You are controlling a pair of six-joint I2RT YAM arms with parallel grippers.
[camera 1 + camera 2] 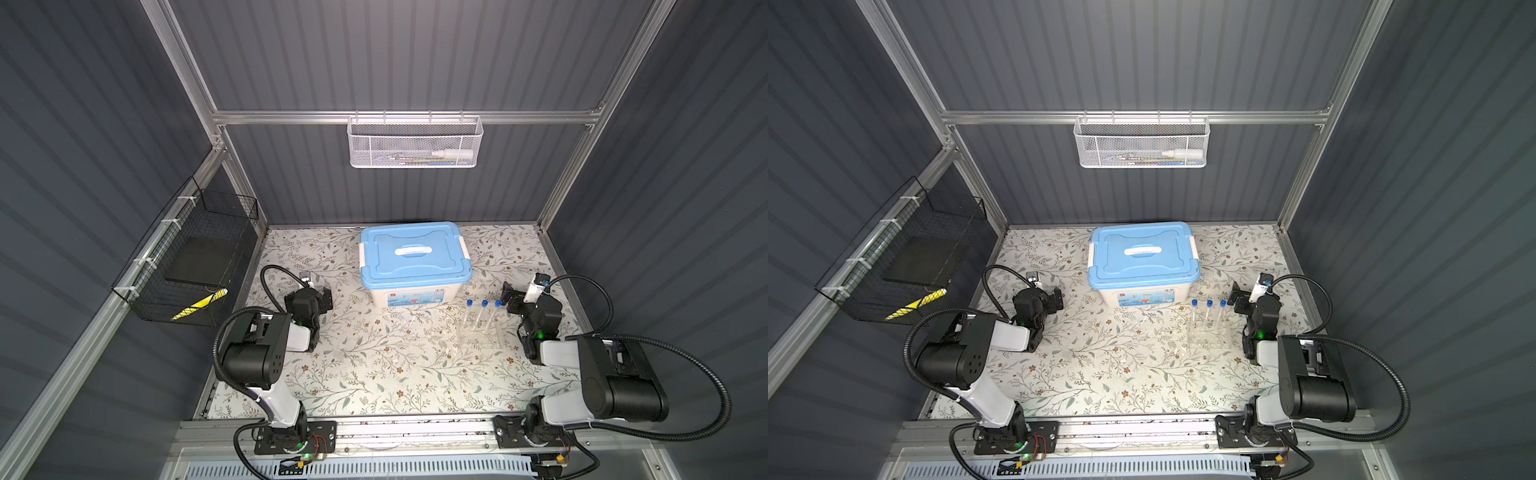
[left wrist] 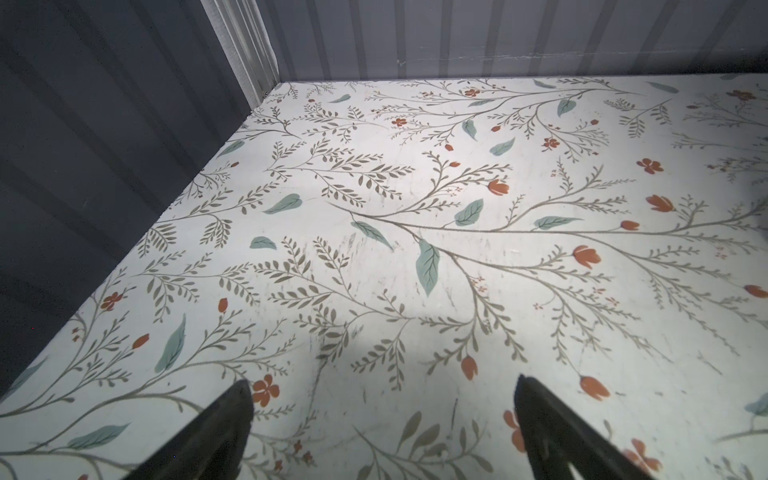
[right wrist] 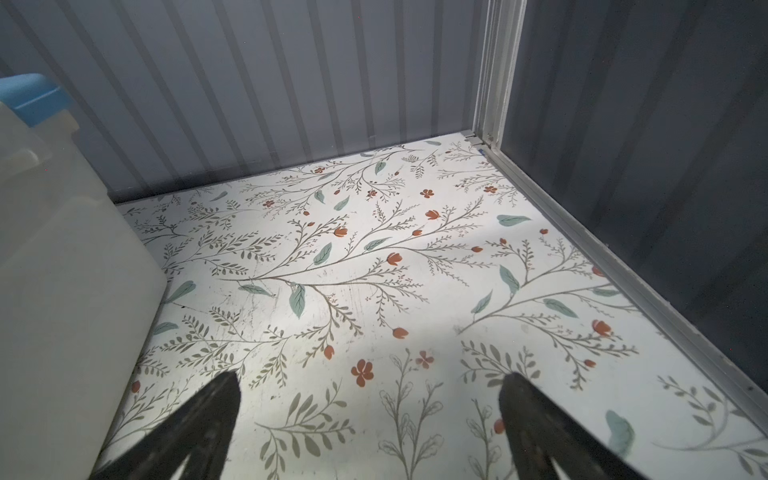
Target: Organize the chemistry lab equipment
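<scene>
Two grippers, both with jaws spread wide and nothing between them. The left gripper (image 1: 326, 297) hangs off the front left corner of the blue-lidded storage box (image 1: 413, 257). In its wrist view its two dark fingers (image 2: 224, 428) frame only bare floral table (image 2: 415, 208). The right gripper (image 1: 509, 297) hangs off the box's front right corner. In its wrist view its two fingers (image 3: 208, 415) stand equally far apart over the table, with the box's white wall (image 3: 62, 270) to one side.

Three test tubes (image 1: 484, 309), each with a blue cap, stand upright in one clear plastic rack (image 1: 478, 338). The rack sits just in front of the box's right end, between the box and the right gripper, and touches neither. A faint clear shape (image 1: 409, 323) lies in front of the box's middle, too faint to name.

One box, lid shut, handle flat. One white mesh basket (image 1: 413, 141) hangs on the wall behind the box. One black wire basket (image 1: 195, 266) hangs on the wall far to the box's left.
</scene>
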